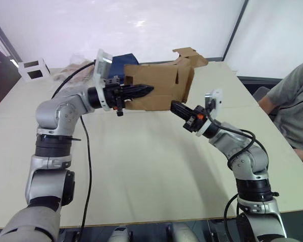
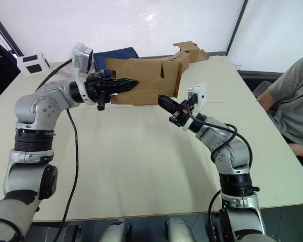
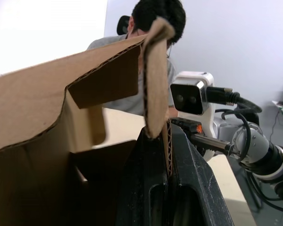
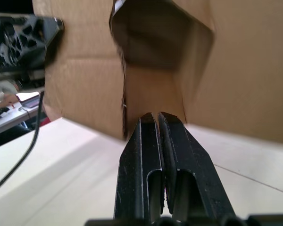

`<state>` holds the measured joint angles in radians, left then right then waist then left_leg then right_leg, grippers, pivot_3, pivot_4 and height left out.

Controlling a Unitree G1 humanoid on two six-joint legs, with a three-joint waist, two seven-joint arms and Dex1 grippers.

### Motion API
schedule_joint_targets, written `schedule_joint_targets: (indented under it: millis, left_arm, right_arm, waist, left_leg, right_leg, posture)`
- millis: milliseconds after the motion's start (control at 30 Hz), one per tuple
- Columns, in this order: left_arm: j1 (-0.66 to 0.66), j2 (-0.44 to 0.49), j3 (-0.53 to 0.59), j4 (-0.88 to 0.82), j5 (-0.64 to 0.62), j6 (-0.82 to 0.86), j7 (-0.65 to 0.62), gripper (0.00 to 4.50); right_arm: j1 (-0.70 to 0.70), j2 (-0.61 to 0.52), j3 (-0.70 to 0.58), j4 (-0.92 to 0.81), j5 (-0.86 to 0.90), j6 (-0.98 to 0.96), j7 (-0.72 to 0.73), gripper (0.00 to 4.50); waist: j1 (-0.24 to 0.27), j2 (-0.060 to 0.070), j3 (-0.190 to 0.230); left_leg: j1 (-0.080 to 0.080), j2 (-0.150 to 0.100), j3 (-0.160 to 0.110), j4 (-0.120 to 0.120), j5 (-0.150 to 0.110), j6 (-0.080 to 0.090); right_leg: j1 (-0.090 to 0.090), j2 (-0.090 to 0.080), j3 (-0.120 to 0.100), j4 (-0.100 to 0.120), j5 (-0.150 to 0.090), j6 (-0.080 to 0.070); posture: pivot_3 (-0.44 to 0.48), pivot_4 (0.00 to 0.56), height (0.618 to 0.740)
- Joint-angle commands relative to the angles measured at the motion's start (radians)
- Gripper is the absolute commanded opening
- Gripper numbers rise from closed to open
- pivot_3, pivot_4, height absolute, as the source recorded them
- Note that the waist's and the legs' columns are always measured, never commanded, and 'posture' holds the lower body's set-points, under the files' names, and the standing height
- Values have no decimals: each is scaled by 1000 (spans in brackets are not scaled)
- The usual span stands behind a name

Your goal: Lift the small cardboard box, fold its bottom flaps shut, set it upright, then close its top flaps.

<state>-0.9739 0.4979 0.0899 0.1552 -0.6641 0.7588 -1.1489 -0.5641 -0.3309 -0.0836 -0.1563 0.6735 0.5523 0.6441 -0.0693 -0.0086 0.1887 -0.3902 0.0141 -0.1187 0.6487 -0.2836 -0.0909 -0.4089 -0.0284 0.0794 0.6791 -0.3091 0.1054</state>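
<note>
The small cardboard box (image 1: pixel 161 85) hangs in the air above the table, lying on its side. My left gripper (image 1: pixel 146 91) is shut on one of its walls, and the left wrist view shows the corrugated edge pinched between the fingers (image 3: pixel 179 160). Another piece of cardboard lies on the table behind the box's right end. My right gripper (image 1: pixel 174 106) is shut with nothing in it. Its tips (image 4: pixel 155 115) sit just under the lower edge of the box's open end, where one flap (image 4: pixel 153 89) is folded inward.
A white cube with black squares (image 1: pixel 34 69) stands at the table's far left corner. A dark blue object (image 1: pixel 126 59) lies behind the box. A person in a grey shirt (image 1: pixel 293 101) sits at the right edge of the table (image 1: pixel 141 171). A black cable (image 1: pixel 87 151) trails by my left arm.
</note>
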Motion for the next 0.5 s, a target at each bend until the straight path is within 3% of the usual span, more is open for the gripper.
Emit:
schedule_joint_targets:
  millis: [33, 500]
  left_arm:
    - [2, 5, 6, -31, -20, -3, -3, 0]
    - [-3, 3, 14, -19, -43, 17, -17, 0]
  right_arm:
    - [-23, -1, -10, -33, 17, -15, 20, 93]
    - [-41, -22, -14, -79, 85, 28, 71, 93]
  waist:
    - [0, 0, 0]
    - [0, 0, 0]
  left_leg:
    - [0, 0, 0, 0, 0, 0]
    - [0, 0, 0, 0, 0, 0]
  right_leg:
    - [0, 0, 0, 0, 0, 0]
    - [0, 0, 0, 0, 0, 0]
  posture:
    - [0, 150, 740]
    - [0, 150, 740]
